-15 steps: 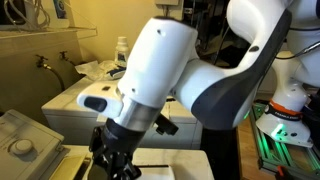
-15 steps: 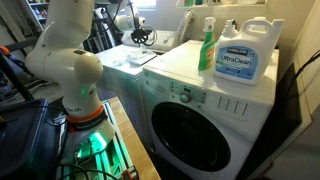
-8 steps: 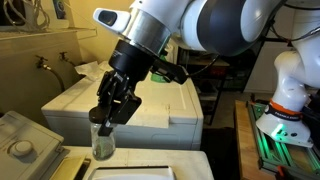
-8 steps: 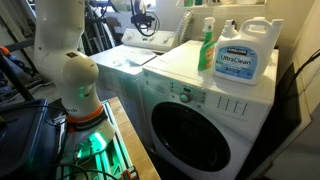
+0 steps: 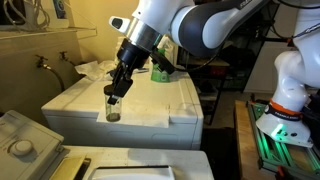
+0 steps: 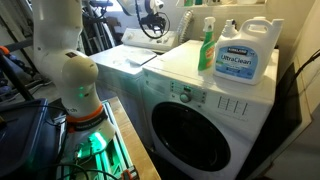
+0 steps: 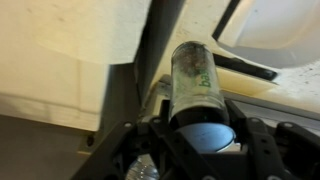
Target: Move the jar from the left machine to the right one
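- My gripper [image 7: 203, 142] is clamped on the jar [image 7: 192, 85]. In the wrist view its dark fingers [image 7: 262, 148] sit on either side of the jar near the lid end, with the glass body stretching away toward the top of the frame.
- In an exterior view the gripper [image 5: 116, 90] comes down from the upper right, and the jar [image 5: 112, 109] hangs upright beneath it, left of the frame's centre.
- The jar is in the air, still short of the white machine top [image 5: 150, 105] in the middle of that frame. Its base is well above the surface, not touching it.
- A second white machine [image 5: 140, 165] lies along the bottom edge of the same frame, apart from the jar.
- In the exterior view where the spray bottle [image 6: 207, 45] and detergent jug [image 6: 250, 52] stand on the near machine, my hand is too small at the top of the frame to make out the jar.
- My judgement is that the pickup is done and the carry is still under way.
- What is left is to finish the carry, seat the jar flat on this top, let go and lift clear.
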{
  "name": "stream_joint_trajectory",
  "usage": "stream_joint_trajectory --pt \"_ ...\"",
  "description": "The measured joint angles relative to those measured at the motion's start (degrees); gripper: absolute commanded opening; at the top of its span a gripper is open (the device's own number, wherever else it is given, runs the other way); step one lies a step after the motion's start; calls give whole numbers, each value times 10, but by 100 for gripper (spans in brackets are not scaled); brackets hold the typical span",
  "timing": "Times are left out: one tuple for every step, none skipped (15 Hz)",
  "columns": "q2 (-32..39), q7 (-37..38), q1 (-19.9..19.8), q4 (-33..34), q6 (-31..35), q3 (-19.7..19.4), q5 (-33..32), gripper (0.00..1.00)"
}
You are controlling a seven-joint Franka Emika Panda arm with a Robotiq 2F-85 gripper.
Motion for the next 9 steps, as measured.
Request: stream_joint_trajectory --pt "-8 20 -5 -14 0 -15 -7 29" --pt "-16 39 -10 -27 -3 -30 -15 29" --pt "-24 57 -15 -39 -10 -42 -23 29" --pt "-31 75 -20 -49 -24 -53 -27 29" --pt "-37 91 -26 -56 -40 -60 -27 29" --pt "-41 107 -32 -60 -58 -66 -27 29" --pt "-44 124 -39 -62 -74 -71 -25 54" --pt "-44 131 -48 -63 -78 -71 -10 54" --pt "-44 131 -56 -63 -78 -70 3 29"
